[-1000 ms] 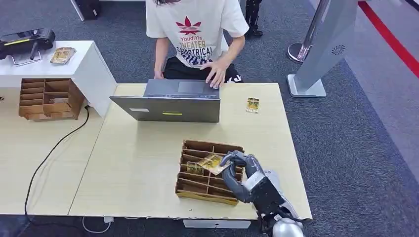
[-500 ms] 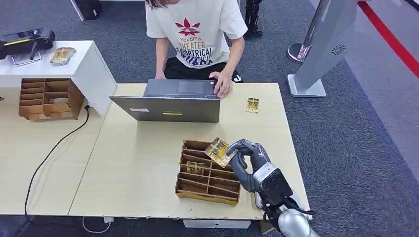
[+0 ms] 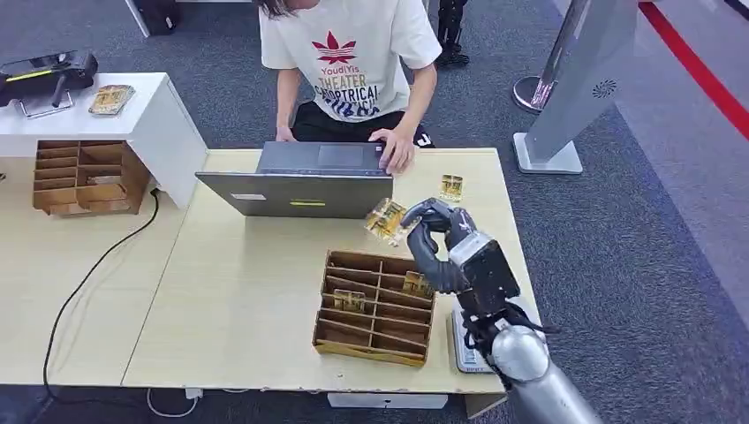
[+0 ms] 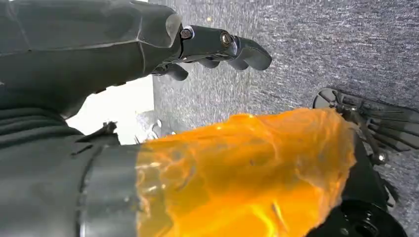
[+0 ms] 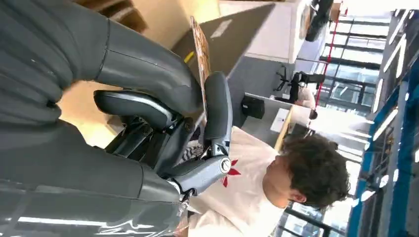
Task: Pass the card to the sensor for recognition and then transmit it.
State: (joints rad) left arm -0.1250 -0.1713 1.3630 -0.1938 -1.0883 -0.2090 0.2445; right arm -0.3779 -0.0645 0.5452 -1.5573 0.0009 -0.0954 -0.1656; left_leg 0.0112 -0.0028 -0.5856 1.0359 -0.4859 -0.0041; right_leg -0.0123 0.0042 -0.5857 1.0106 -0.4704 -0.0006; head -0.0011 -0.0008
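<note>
My right hand [image 3: 439, 240] pinches a gold patterned card [image 3: 387, 219] and holds it in the air above the table, between the wooden card box [image 3: 329, 329] and the back of the laptop [image 3: 297, 193]. The right wrist view has the card [image 5: 200, 47] edge-on between the thumb and a finger of that hand [image 5: 163, 113]. A flat grey device [image 3: 465, 350] lies at the table's near right edge, partly under my forearm. My left hand [image 4: 148, 49] hangs over grey carpet, fingers apart, holding nothing.
A person sits behind the laptop with a hand [image 3: 397, 148] on its keyboard. Another card [image 3: 451, 186] lies on the table right of the laptop. The box holds two more cards [image 3: 349, 300]. A black scanner [image 3: 49, 69] stands on the white counter [image 3: 159, 119] far left.
My right hand has lifted the card out of the wooden box and carried it up and away toward the laptop. The person's hand slid along the laptop.
</note>
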